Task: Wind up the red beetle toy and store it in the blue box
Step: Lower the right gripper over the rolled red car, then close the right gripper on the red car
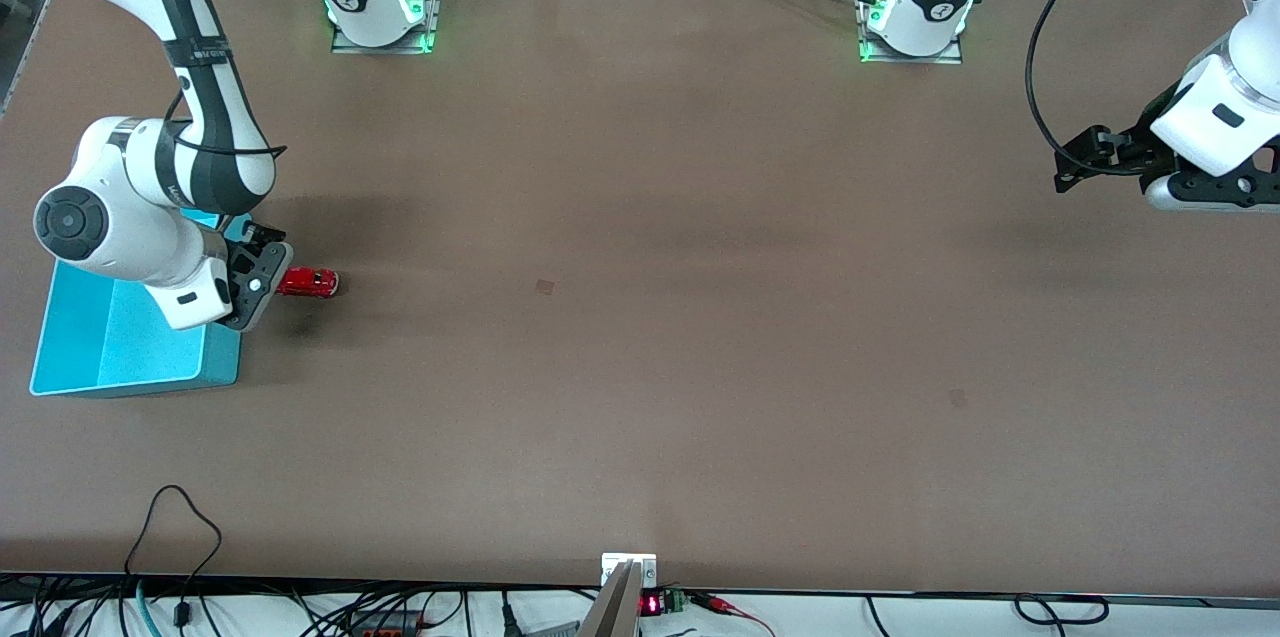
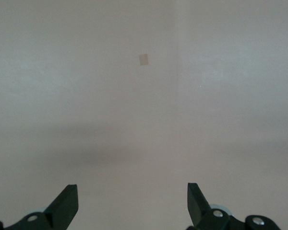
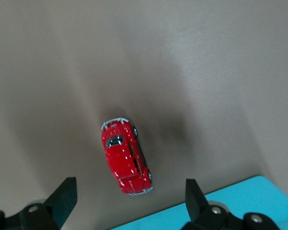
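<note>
The red beetle toy (image 1: 308,282) sits on the brown table just beside the blue box (image 1: 135,387), on the side toward the left arm's end. In the right wrist view the toy (image 3: 126,155) lies on its wheels, lengthwise between the fingers' lines and just ahead of the tips, with the box's corner (image 3: 259,201) at the frame's edge. My right gripper (image 1: 268,279) (image 3: 129,187) is open and empty, hovering over the box's edge next to the toy. My left gripper (image 1: 1066,167) (image 2: 132,191) is open and empty over bare table at the left arm's end, where that arm waits.
A small tape patch (image 1: 545,287) (image 2: 144,59) lies mid-table and another (image 1: 958,398) nearer the front camera. The arm bases (image 1: 385,12) (image 1: 915,17) stand along the table's top edge. Cables (image 1: 180,527) run along the front edge.
</note>
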Controlling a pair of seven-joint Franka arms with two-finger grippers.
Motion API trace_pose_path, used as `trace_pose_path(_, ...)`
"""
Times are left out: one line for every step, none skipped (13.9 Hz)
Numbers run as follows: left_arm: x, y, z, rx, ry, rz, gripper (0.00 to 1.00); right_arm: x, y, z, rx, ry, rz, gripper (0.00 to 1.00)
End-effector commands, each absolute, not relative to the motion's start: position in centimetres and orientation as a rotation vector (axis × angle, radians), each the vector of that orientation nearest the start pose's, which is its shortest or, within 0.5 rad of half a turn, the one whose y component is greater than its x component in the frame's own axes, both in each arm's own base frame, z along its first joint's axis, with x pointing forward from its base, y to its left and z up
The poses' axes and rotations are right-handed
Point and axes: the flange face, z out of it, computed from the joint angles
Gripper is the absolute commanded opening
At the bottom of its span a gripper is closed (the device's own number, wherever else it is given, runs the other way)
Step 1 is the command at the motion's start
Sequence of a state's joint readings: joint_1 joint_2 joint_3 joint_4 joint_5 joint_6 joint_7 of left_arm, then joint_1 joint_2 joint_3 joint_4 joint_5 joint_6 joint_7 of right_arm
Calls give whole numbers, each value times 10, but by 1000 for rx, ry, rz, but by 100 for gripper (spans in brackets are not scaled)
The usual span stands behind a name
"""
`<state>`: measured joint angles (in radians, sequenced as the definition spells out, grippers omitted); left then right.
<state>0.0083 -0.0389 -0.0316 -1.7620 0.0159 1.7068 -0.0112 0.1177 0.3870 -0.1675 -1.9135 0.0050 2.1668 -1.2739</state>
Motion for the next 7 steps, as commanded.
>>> trace_pose_path(544, -14, 573, -3138, 60, 34, 100, 603, -35, 274, -2437, -1891, 189, 100)
trace_pose_path(543, -13, 573, -3138, 58, 38, 100, 597, -32, 265, -2398, -1929, 183, 100)
trace_pose_path(544, -12, 572, -3138, 56, 41, 100, 590, -38, 256, -2396, -1913, 180, 100)
trace_pose_path(544, -12, 572, -3136, 56, 39, 100, 582, -40, 246, -2382, -1896, 170, 100)
trace_pose_path(544, -12, 572, -3132, 59, 38, 100, 578, -40, 239, -2350, -1920, 155, 100)
trace_pose_path(544, -12, 572, -3132, 59, 38, 100, 575, -41, 236, -2328, -1933, 147, 100)
trace_pose_path(545, -13, 574, -3132, 64, 31, 100, 571, -42, 230, -2304, -1947, 121, 100)
